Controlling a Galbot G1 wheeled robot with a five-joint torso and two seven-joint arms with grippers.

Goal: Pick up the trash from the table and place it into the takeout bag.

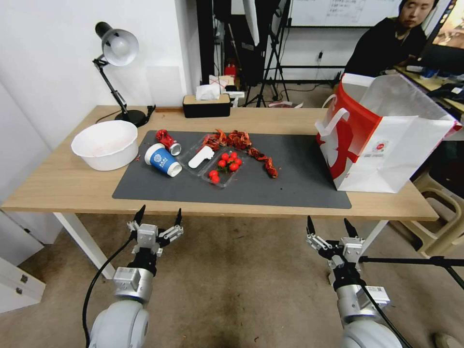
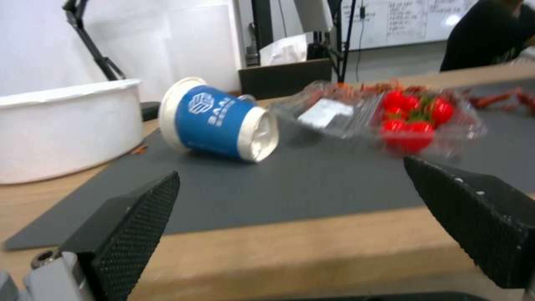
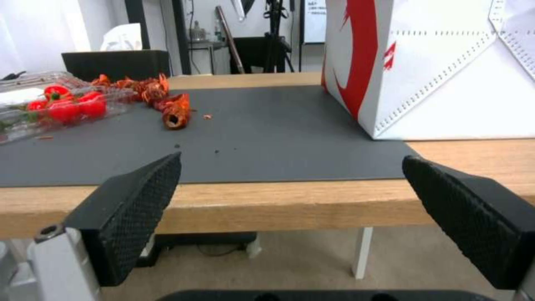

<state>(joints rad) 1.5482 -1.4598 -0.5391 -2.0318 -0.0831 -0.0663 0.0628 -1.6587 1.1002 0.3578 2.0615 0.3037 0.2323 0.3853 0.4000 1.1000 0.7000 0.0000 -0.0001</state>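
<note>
On the table [image 1: 67,186] lies a dark grey mat [image 1: 290,186] with the trash. A blue paper cup [image 1: 163,160] [image 2: 220,118] lies on its side at the mat's left end. Behind it is a crushed red can [image 1: 167,140]. A clear plastic tray [image 1: 217,164] [image 2: 390,121] holds red tomatoes. Red crayfish shells [image 1: 251,147] [image 3: 174,109] trail across the mat's middle. The takeout bag [image 1: 382,140] [image 3: 446,67], white and red, stands open at the mat's right end. My left gripper [image 1: 159,216] [image 2: 290,221] and right gripper [image 1: 328,226] [image 3: 290,217] hover open just before the table's front edge, holding nothing.
A large white bowl [image 1: 105,143] [image 2: 61,125] sits at the table's left. A desk lamp [image 1: 116,58] and a black tissue box [image 1: 206,104] stand along the back edge. A plastic stool [image 1: 442,212] is at the right of the table.
</note>
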